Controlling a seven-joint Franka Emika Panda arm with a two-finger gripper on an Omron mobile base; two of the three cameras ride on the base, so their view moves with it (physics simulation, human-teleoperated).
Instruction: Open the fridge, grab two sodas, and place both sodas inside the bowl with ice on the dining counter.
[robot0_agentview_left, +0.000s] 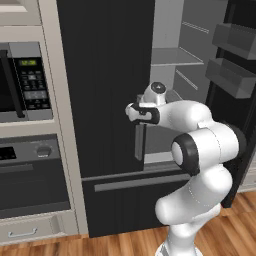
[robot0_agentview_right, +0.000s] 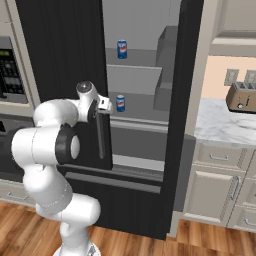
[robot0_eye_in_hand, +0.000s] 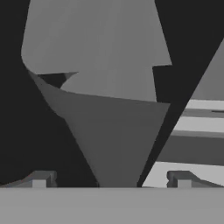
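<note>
The black fridge (robot0_agentview_left: 105, 75) has its left door shut and its right door (robot0_agentview_left: 232, 75) swung wide, showing grey shelves. Two blue-and-white sodas stand inside, one on the upper shelf (robot0_agentview_right: 122, 49) and one on the shelf below (robot0_agentview_right: 120, 103). My gripper (robot0_agentview_left: 137, 119) (robot0_agentview_right: 104, 107) is at the left door's inner edge, against its grey vertical handle (robot0_agentview_left: 140, 145). In the hand view the gripper (robot0_eye_in_hand: 111, 179) is open, fingertips (robot0_eye_in_hand: 41, 178) far apart, and the grey handle (robot0_eye_in_hand: 113, 144) runs between them. It holds nothing. The bowl with ice and the dining counter are out of view.
A beige-framed microwave (robot0_agentview_left: 25, 80) and oven (robot0_agentview_left: 30, 175) stand left of the fridge. To its right, a marble counter (robot0_agentview_right: 220, 125) carries a toaster (robot0_agentview_right: 242, 97) over beige drawers (robot0_agentview_right: 215, 190). The open door's bins (robot0_agentview_left: 232, 40) jut out at the right. The floor is wood.
</note>
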